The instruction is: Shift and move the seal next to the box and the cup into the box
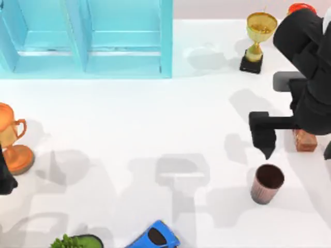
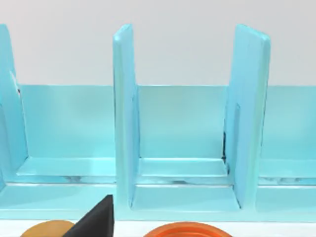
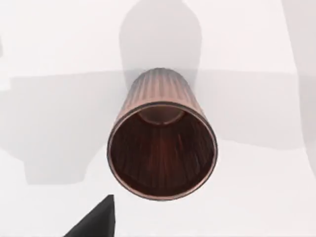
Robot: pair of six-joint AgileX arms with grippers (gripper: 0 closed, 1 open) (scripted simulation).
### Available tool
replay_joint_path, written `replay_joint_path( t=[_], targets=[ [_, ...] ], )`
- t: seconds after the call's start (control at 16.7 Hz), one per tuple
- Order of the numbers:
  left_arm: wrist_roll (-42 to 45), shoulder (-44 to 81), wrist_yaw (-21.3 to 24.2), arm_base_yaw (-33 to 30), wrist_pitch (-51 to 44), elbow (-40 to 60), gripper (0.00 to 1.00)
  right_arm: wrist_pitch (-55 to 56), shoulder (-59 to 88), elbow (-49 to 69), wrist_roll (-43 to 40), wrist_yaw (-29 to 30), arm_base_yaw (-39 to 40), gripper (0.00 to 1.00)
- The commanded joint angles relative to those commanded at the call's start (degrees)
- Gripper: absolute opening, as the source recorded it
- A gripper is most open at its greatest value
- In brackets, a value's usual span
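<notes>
The ribbed pinkish-brown cup (image 1: 267, 183) stands upright at the table's front right, and its dark inside (image 3: 162, 148) shows from above in the right wrist view. The reddish-brown seal (image 1: 305, 140) stands a little behind it, half hidden under my right arm. My right gripper (image 1: 297, 153) hovers open near the cup, with one black finger (image 1: 265, 138) pointing down just behind the cup and apart from it. The blue box (image 1: 85, 39) with its upright dividers (image 2: 123, 118) sits at the back left. My left gripper (image 1: 5, 181) is parked at the left edge, holding nothing.
A gold trophy (image 1: 257, 41) on a black base stands at the back right, with a red object (image 1: 301, 7) beyond it. An orange trophy (image 1: 13, 142) stands at the left edge. A blue toy car (image 1: 155, 236) and a green plant (image 1: 72, 241) lie along the front edge.
</notes>
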Motion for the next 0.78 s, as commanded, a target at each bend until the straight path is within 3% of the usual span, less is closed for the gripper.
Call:
replay_joint_path(
  t=[0.42,0.78],
  targets=[
    [0.0,0.0,0.0,0.0,0.0,0.0,1.00,1.4,-0.3,-1.9,1.3,-0.1,1.2,1.00],
    [0.0,0.0,0.0,0.0,0.0,0.0,1.00,13.1,2.7,-10.2,1.5,-0.1,1.4,1.00]
  ],
)
